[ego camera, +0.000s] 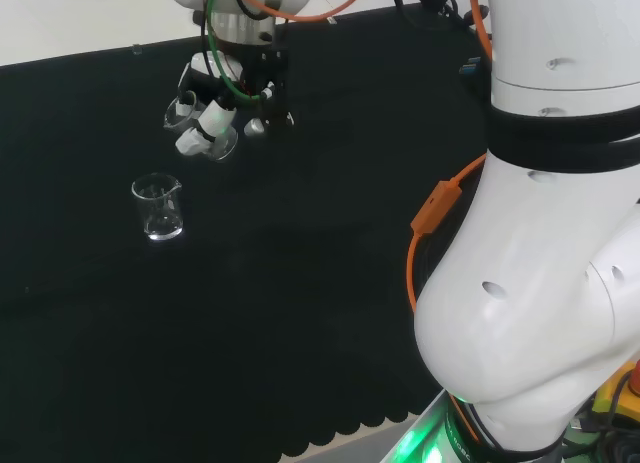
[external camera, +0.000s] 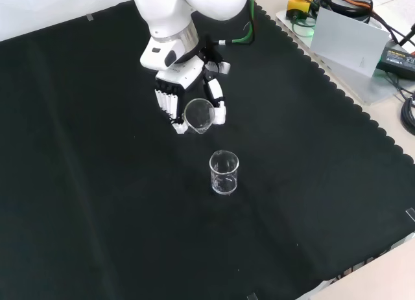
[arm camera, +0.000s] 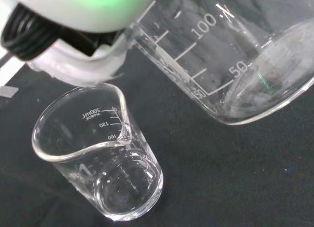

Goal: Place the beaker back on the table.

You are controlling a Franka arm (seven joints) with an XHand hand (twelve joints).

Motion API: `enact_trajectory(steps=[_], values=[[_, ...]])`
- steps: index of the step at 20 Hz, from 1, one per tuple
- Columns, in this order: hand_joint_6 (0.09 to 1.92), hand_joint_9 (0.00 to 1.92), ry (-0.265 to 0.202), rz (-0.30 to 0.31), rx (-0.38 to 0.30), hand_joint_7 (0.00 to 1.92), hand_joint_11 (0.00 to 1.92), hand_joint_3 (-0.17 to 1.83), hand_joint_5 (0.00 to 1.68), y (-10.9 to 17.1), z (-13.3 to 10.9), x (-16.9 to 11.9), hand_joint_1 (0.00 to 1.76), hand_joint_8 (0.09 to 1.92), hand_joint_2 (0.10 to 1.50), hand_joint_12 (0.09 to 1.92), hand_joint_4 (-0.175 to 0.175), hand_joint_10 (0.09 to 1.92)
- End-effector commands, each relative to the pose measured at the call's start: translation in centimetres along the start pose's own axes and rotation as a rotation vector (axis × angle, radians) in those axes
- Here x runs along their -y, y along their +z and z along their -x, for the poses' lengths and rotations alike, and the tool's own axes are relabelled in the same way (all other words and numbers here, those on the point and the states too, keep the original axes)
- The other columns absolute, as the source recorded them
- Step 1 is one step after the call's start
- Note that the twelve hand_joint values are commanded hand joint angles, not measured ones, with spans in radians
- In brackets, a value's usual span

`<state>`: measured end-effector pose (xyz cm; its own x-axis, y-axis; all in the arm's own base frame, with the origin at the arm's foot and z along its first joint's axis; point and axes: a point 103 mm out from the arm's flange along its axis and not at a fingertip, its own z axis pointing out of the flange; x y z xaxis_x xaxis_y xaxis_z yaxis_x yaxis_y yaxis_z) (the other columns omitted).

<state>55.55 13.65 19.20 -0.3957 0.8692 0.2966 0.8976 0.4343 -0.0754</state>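
Note:
My hand (external camera: 176,86) hangs above the black cloth with its fingers and thumb curled round a clear glass beaker (external camera: 199,115), which is tilted on its side with its mouth toward the front camera. The head view shows the same held beaker (ego camera: 200,128) under the hand (ego camera: 222,101). In the wrist view the held beaker (arm camera: 235,55) is close and large, its printed scale visible. A second clear beaker (external camera: 224,172) stands upright on the cloth just in front of the hand; the standing beaker (ego camera: 158,207) is lower left of it in the head view, and its spout (arm camera: 120,109) shows at the wrist.
The black cloth (external camera: 97,203) spreads wide on all sides of the two beakers. Its scalloped edge (external camera: 363,118) runs along the right in the front view, with a grey box (external camera: 347,44) and cables beyond. The arm's white links (ego camera: 540,233) stand at the head view's right.

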Motion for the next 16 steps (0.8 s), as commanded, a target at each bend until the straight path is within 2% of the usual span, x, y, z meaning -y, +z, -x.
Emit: enact_trajectory(steps=[1,9,16], values=[[0.99,1.46,0.027,0.046,-0.080,1.51,1.26,0.90,1.16,1.5,2.2,0.1,1.15,0.90,0.59,0.78,-0.012,0.82],[1.00,1.45,0.039,0.109,-0.165,1.51,1.26,0.90,1.16,2.9,3.6,-0.1,1.15,0.90,0.59,0.79,-0.017,0.82],[1.00,1.44,0.046,0.157,-0.203,1.50,1.26,0.89,1.16,4.1,4.3,-0.6,1.15,0.90,0.59,0.79,-0.021,0.81]])
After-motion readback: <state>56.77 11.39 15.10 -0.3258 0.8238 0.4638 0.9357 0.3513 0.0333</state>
